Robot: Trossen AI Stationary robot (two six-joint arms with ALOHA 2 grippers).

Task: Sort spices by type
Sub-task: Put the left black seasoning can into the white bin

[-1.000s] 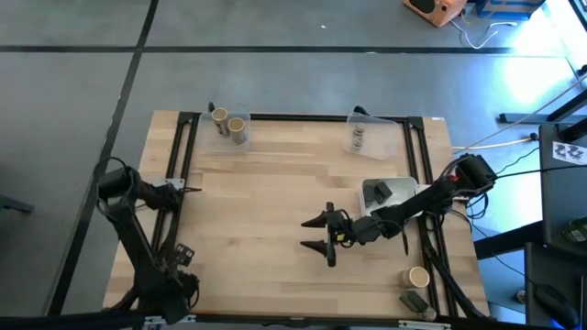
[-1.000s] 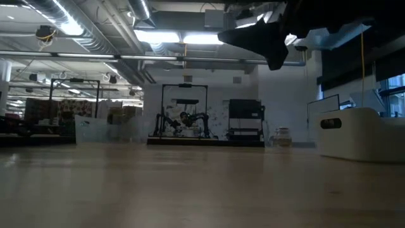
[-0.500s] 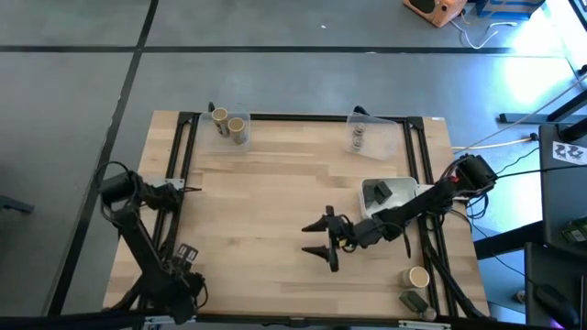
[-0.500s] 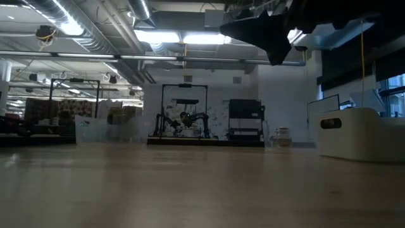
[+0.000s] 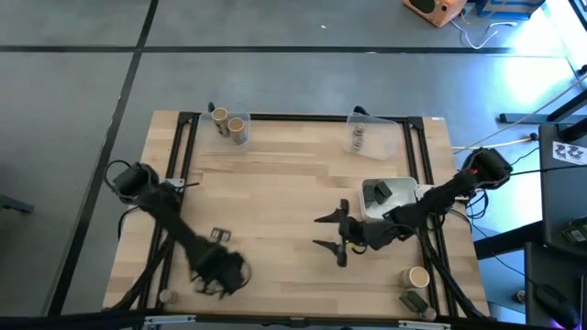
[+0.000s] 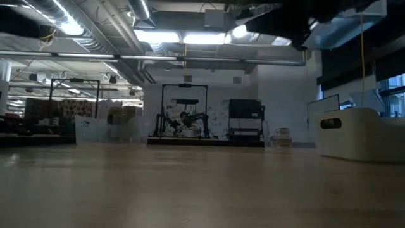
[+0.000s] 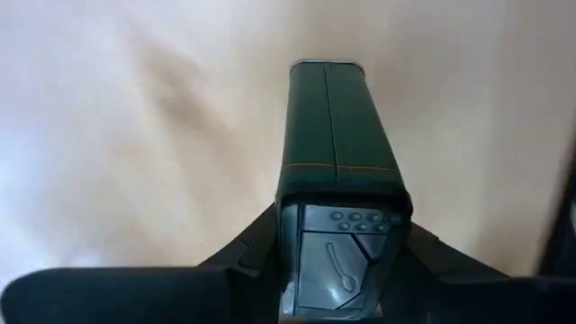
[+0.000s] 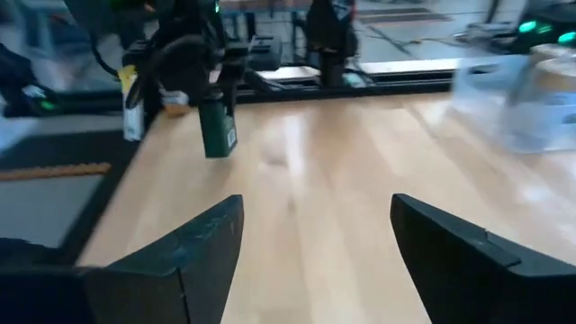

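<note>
My left gripper [image 5: 223,273] hangs over the near left part of the table, shut on a dark green boxy spice pack [image 7: 329,126]. The right wrist view also shows that pack [image 8: 216,128]. My right gripper [image 5: 328,234] hovers open over the table's middle right with nothing between its fingers. Two tan cylinders [image 5: 229,124] stand in a clear tray at the far left. A small jar [image 5: 359,137] stands in a clear tray at the far right. Another dark pack [image 5: 381,191] lies in the white dish [image 5: 404,183]. My left gripper pinches the pack between its two fingers at the grey-lidded end [image 7: 346,256], one finger [image 7: 247,261] on each side. The fingers come from above and point down. The pack hangs upright below them, its body [image 8: 216,135] clear of the table.
A tan cylinder [image 5: 418,277] and a dark pack [image 5: 415,301] stand by the near right corner. A small round thing [image 5: 165,295] sits at the near left edge. Black rails [image 5: 183,147] run along the table's left, far and right sides. Bare wood [image 5: 275,183] lies between the arms.
My left gripper has swung from the near left corner toward the table's right, out over the wood. My right gripper has shifted a little toward the right edge.
</note>
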